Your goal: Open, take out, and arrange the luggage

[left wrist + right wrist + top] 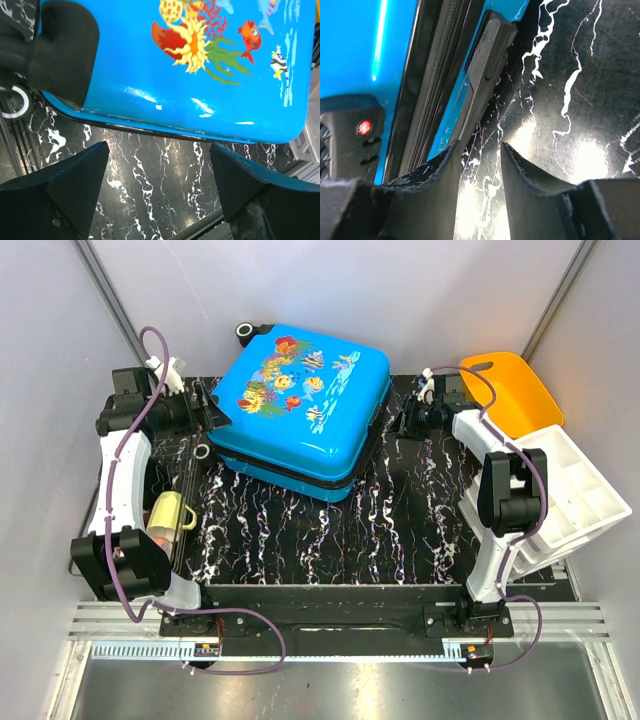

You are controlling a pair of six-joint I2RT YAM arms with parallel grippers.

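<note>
The luggage (300, 405) is a bright-blue suitcase with a fish and coral print. It lies flat and closed at the back middle of the black marbled table (330, 540). My left gripper (213, 413) is at its left corner. In the left wrist view the gripper (159, 150) is wide open and empty, just short of the suitcase's edge (200, 75) and beside a black wheel (65, 50). My right gripper (402, 422) is at the suitcase's right side. In the right wrist view it (480, 147) is narrowly open and empty, beside the grey side handle (487, 60) and black zip band (435, 75).
An orange bin (512, 390) stands at the back right, with a white compartment organiser (575, 490) in front of it. A yellow cup (170, 512) lies by the left arm. A lock block with a red dot (364, 127) sits on the suitcase's side.
</note>
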